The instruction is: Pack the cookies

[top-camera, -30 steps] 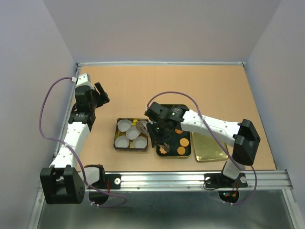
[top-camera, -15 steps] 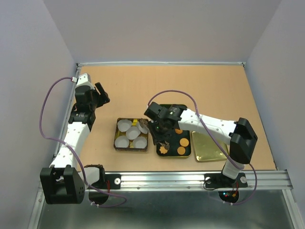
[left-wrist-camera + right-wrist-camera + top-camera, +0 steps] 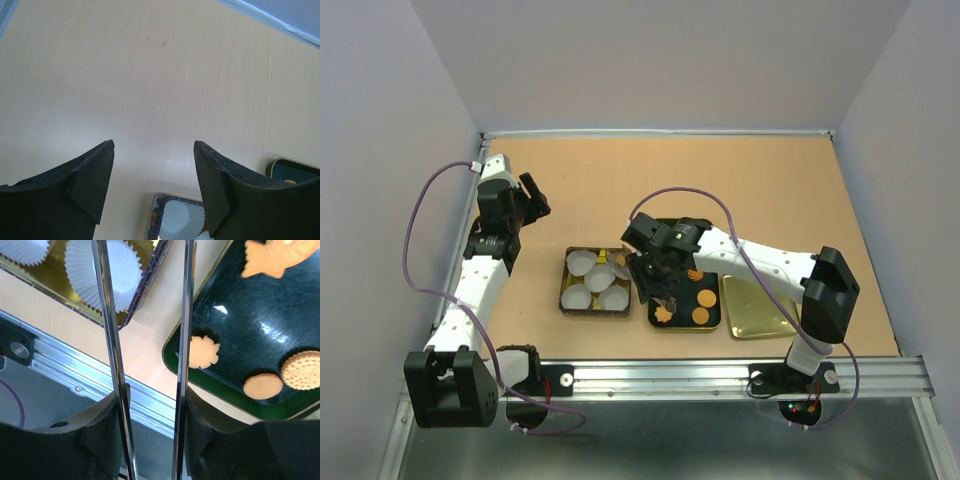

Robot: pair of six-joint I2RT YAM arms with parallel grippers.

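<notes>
**Right tool parting over the tin's back right cup, cookies sitting on the tray**

Starting at the far left, the left tool point(image 3: 153, 150) is hanging well apart from the action. Its black jaws are standing wide with nothing between them, over the bare tan wooden worktop point(image 3: 740, 180).

Moving right, the gold rectangular tin point(image 3: 563, 285) is holding white pleated paper cups point(image 3: 582, 263). Whether any cup is already carrying a biscuit, I cannot tell from here.

Next, the right tool point(image 3: 144, 280) is pointing its two long thin metal blades down over the tin's back right cup. The blades are standing apart, and nothing is showing between them.

The small orange-brown biscuit cookies point(image 3: 703, 297) are lying loose on the glossy dark green rectangular tray point(image 3: 685, 329). The wrist view is picking out a flower-shaped one point(image 3: 202, 351) at the near rim, a fish-like one point(image 3: 267, 260), a plain disc point(image 3: 263, 386) and a ribbed disc point(image 3: 302, 371).

These are looking light, stiff and brittle, so they are likely snapping or crumbling under a hard squeeze. On that shiny tray they are probably sliding if nudged. The safest hold is looking like a gentle pinch across opposite edges, avoiding thin points such as petals or fins.

At the far right, a flat gold rectangular lid point(image 3: 760, 310) is lying on the worktop beside the tray.
</notes>
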